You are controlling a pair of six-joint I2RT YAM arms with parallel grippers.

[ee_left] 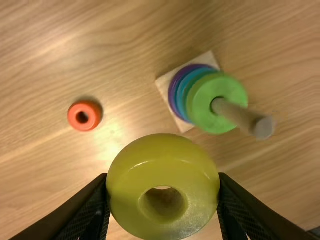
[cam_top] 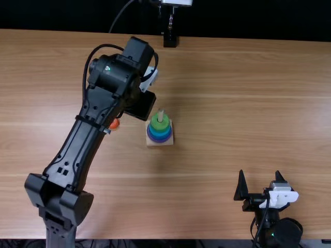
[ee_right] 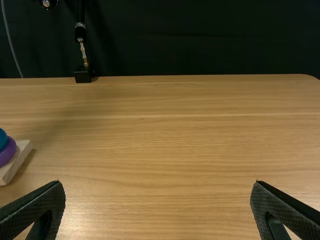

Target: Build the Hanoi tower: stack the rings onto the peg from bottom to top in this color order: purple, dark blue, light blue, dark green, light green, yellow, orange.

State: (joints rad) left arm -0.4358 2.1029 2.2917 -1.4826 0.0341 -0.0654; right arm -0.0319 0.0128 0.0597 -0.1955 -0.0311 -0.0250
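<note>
My left gripper (cam_top: 140, 106) is just up and left of the peg in the top view. In the left wrist view, my left gripper (ee_left: 163, 192) is shut on the yellow ring (ee_left: 125, 167), held apart from the peg (ee_left: 242, 117). On the wooden base (cam_top: 160, 144), purple (cam_top: 158, 140), blue and green rings are stacked, with a light green ring (ee_left: 200, 102) uppermost. The orange ring (ee_left: 92, 126) lies loose on the table, partly hidden by the left arm in the top view. My right gripper (cam_top: 261, 181) stands open at the lower right, away from the tower.
A black stand (cam_top: 169, 40) is at the table's far edge, beside a dark curtain. The table (cam_top: 232, 103) stretches right of the tower. The left arm (cam_top: 77, 144) spans the left side.
</note>
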